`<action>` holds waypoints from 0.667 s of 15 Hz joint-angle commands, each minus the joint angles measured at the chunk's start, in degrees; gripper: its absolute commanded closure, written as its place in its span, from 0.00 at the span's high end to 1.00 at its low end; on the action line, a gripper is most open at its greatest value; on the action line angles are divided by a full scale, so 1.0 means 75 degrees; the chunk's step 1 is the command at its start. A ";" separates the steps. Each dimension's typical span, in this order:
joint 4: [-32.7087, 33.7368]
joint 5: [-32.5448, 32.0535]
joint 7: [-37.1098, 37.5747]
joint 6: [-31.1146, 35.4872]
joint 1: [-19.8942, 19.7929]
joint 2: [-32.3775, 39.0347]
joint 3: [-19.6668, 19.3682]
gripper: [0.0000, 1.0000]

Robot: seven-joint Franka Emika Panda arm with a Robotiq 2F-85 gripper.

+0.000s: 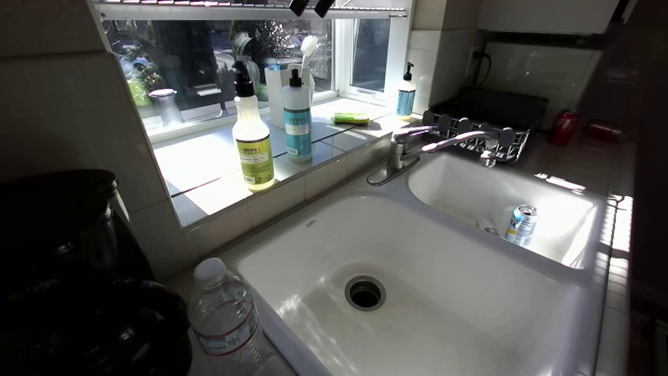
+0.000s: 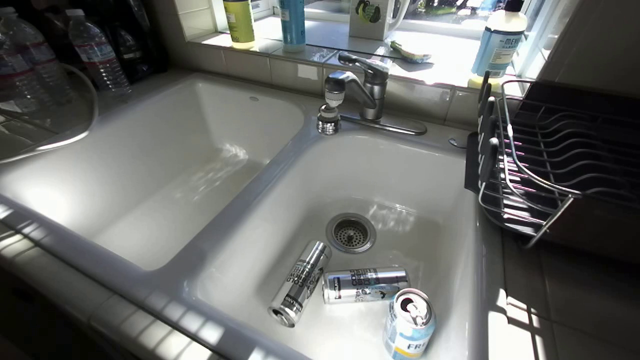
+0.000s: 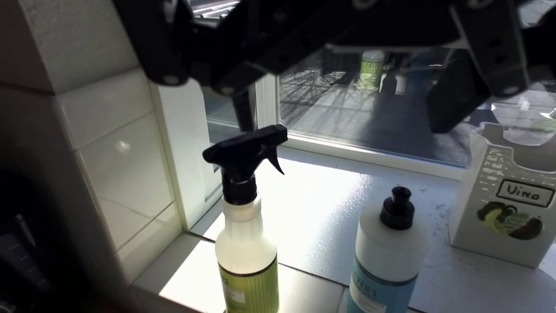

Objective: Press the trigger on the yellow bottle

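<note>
The yellow bottle (image 3: 249,282) stands upright on the tiled window sill and shows in both exterior views (image 1: 254,156) (image 2: 240,24). The trigger (image 3: 247,150) is its black spray head, with the lever pointing right in the wrist view; it also shows in an exterior view (image 1: 243,81). My gripper (image 3: 343,124) comes in from the top of the wrist view, open and empty, its fingers wide apart. The left finger (image 3: 243,108) lines up with the top of the spray head; I cannot tell if they touch. Two dark tips at an exterior view's top edge look like its fingertips.
A teal bottle (image 3: 384,265) with a black cap stands close beside the yellow bottle. A white "Vino" holder (image 3: 506,208) is farther right. The window, the tiled wall (image 3: 130,174), the faucet (image 1: 399,151) and the double sink (image 1: 443,313) are around. A water bottle (image 1: 227,324) stands in front.
</note>
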 commanded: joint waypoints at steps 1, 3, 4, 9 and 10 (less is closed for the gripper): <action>-0.0428 -0.0260 0.0124 -0.0531 -0.0003 -0.0492 -0.0101 1.00; -0.0500 -0.0260 0.0070 -0.0759 -0.0015 -0.0637 -0.0141 1.00; -0.0544 -0.0243 0.0050 -0.0860 -0.0022 -0.0716 -0.0160 1.00; -0.0819 -0.0181 -0.0029 -0.1114 -0.0076 -0.1087 -0.0243 1.00; -0.0886 -0.0162 -0.0057 -0.1138 -0.0082 -0.1158 -0.0257 1.00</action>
